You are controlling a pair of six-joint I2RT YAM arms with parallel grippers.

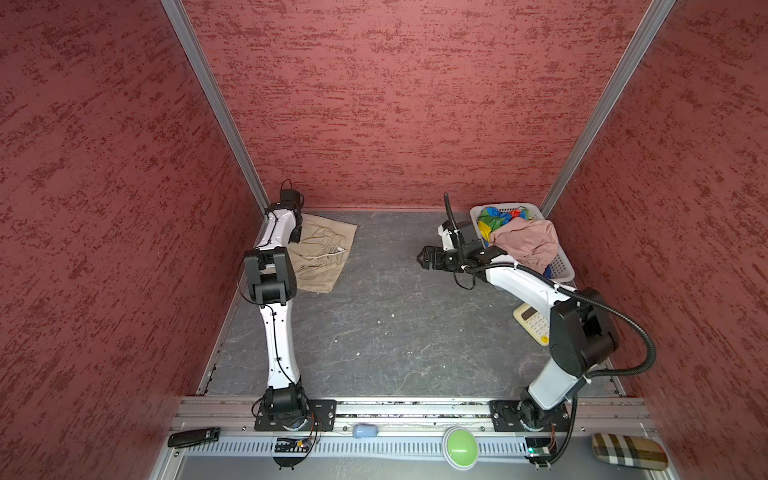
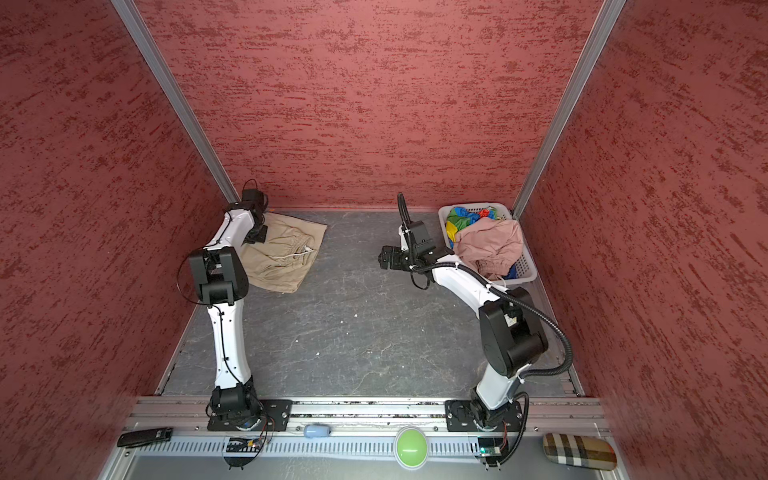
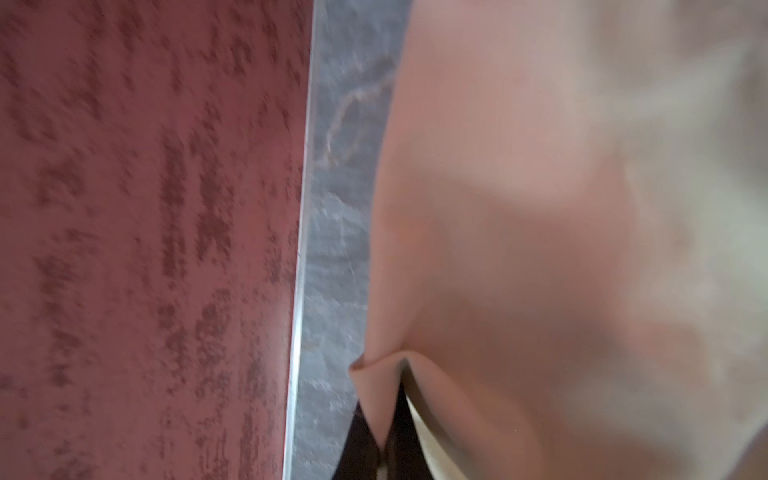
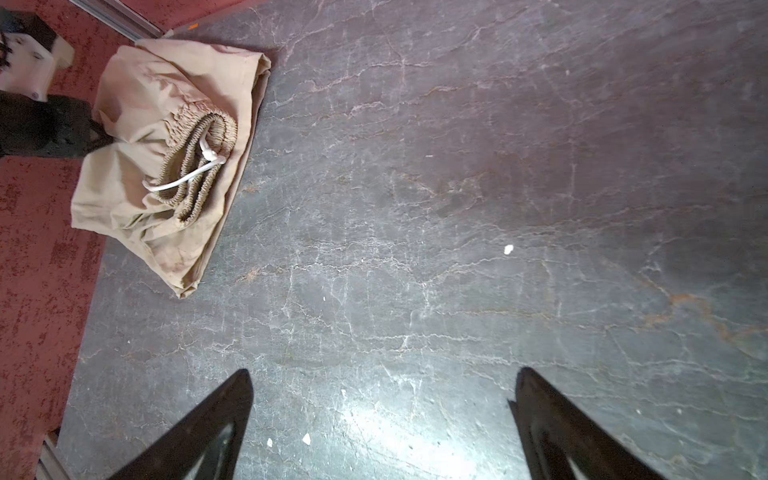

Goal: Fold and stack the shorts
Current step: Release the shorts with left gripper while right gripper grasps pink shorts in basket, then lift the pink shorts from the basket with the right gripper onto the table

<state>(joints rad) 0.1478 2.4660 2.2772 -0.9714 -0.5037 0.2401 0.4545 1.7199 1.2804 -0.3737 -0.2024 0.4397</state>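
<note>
Okay, beige shorts [image 1: 322,266] lay folded across the table [image 1: 395,332] from the basket [image 1: 566,272], long axis back-to-front, drawstring end toward the basket. Left gripper [image 3: 384,432] was clamped on a fold of them. Right gripper [image 4: 382,382] hung spread wide, empty, beside the basket; pink shorts [image 1: 528,241] and rainbow shorts [image 1: 496,218] heaped inside it.

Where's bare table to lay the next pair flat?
The wide middle of the table is bare, from the beige shorts across to the right claw and down to the front rail. It is crowded along the right edge, with the basket and the calculator.
</note>
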